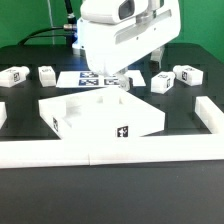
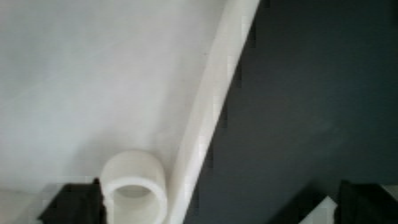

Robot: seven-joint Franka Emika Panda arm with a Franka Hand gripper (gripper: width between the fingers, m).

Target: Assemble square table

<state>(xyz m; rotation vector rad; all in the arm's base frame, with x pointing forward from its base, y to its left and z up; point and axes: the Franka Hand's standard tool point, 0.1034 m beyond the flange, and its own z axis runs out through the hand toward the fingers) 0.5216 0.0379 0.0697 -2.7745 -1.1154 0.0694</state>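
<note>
The square tabletop (image 1: 95,108) is a large flat white slab with a small tag on its front face, lying in the middle of the black table. Four short white tagged legs lie loose behind it: two at the exterior view's left (image 1: 12,76) (image 1: 47,74) and two at its right (image 1: 160,82) (image 1: 188,75). My gripper (image 1: 122,82) hangs over the slab's back edge. In the wrist view the gripper (image 2: 217,205) is open, its dark fingers (image 2: 71,205) standing either side of the slab's edge (image 2: 205,110), beside a round corner socket (image 2: 134,180).
The marker board (image 1: 85,77) lies behind the slab, partly under the arm. Long white border bars run along the front (image 1: 110,152) and the exterior view's right (image 1: 208,112) and left (image 1: 3,114).
</note>
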